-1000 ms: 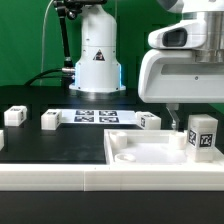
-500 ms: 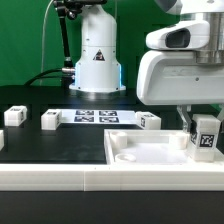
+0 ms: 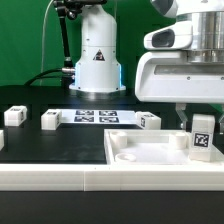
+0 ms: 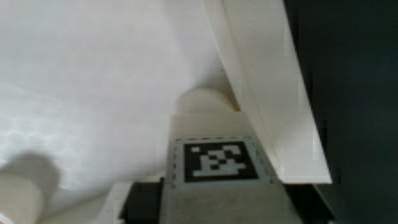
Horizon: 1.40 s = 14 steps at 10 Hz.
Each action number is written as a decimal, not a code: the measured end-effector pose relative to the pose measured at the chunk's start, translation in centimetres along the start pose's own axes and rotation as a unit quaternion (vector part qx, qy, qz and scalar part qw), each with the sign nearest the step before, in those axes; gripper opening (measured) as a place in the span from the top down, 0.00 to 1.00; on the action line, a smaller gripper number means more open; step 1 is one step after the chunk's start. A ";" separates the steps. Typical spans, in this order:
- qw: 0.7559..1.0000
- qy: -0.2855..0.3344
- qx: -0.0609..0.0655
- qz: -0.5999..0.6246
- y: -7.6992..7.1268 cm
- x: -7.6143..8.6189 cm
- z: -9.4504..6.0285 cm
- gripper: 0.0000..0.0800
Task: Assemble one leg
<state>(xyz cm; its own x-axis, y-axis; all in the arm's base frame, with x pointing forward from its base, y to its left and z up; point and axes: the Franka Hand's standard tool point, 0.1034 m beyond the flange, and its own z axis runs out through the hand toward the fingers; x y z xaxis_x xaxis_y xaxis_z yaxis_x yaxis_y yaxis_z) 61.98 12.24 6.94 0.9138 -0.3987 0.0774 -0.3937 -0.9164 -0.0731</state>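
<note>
Leg, small white rigid tagged block (image 3: 202,138) | light, smooth, likely slippery | gripper (image 3: 201,120) jaws clamped across flat sides, over large white square panel (image 3: 140,152)

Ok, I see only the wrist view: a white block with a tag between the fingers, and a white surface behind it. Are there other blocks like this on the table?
Observer: Yes, four loose legs stand on the black table. Going by the exterior view's sides, they are a leg cut off at the left edge, the left leg, the middle leg and the right leg.
Operator: And where is my block relative to the panel?
Observer: The held leg is upright in the gripper, at the panel's corner on the exterior view's right. I cannot tell whether it touches the panel.
Operator: What lies behind the panel?
Observer: The marker board lies flat between the middle leg and the right leg.
</note>
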 end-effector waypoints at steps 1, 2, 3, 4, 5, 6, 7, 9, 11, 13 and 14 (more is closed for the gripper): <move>0.998 0.006 0.000 0.070 0.0 -0.1 0.1 0.64; 0.990 0.008 0.003 0.140 0.0 -0.1 0.1 0.64; 0.977 0.008 0.004 0.211 -0.1 -0.1 0.2 0.64; 0.963 0.006 0.005 0.269 -0.1 -0.1 0.2 0.64; 0.948 0.003 0.004 0.317 -0.1 0.0 0.2 0.63; 0.941 -0.001 0.006 0.338 0.2 0.1 0.1 0.63; 0.935 -0.004 0.011 0.355 0.3 0.2 0.1 0.63; 0.944 -0.004 0.011 0.331 0.2 0.2 0.1 0.52; 0.964 -0.003 0.010 0.267 0.4 0.2 0.2 0.33; 0.986 -0.002 0.009 0.164 0.5 0.3 0.1 0.20; 0.995 -0.003 0.008 0.098 0.7 0.4 0.1 0.20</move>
<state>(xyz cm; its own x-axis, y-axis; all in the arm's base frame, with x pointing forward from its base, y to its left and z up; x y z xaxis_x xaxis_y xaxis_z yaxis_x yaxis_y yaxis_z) 62.10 11.44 6.80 0.8199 -0.5699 0.0543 -0.5632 -0.8200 -0.1018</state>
